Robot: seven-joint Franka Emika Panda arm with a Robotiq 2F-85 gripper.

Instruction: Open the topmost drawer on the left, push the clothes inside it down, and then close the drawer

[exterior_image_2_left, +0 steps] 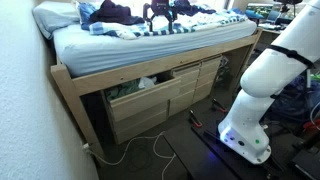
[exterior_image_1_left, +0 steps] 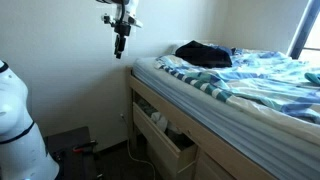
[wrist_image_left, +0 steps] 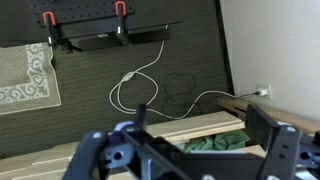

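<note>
The topmost drawer (exterior_image_1_left: 168, 143) (exterior_image_2_left: 138, 101) of pale wood stands pulled out from under the bed in both exterior views. The clothes (exterior_image_1_left: 158, 121) (exterior_image_2_left: 147, 82) lie inside it. In the wrist view I look down on the drawer's front panel (wrist_image_left: 165, 131) and on grey-green clothes (wrist_image_left: 215, 144) behind it. My gripper (exterior_image_1_left: 121, 40) (exterior_image_2_left: 160, 13) (wrist_image_left: 190, 160) hangs open well above the drawer, well above the mattress top, with nothing between its fingers (wrist_image_left: 285, 150).
A large black garment (exterior_image_1_left: 203, 54) lies on the striped bedding (exterior_image_1_left: 255, 75). More drawers (exterior_image_2_left: 185, 92) sit beside and below. On the dark floor are a white cable (wrist_image_left: 140, 85), a patterned rug (wrist_image_left: 25, 70) and a black stand (wrist_image_left: 90, 25). The white robot base (exterior_image_2_left: 255, 95) stands nearby.
</note>
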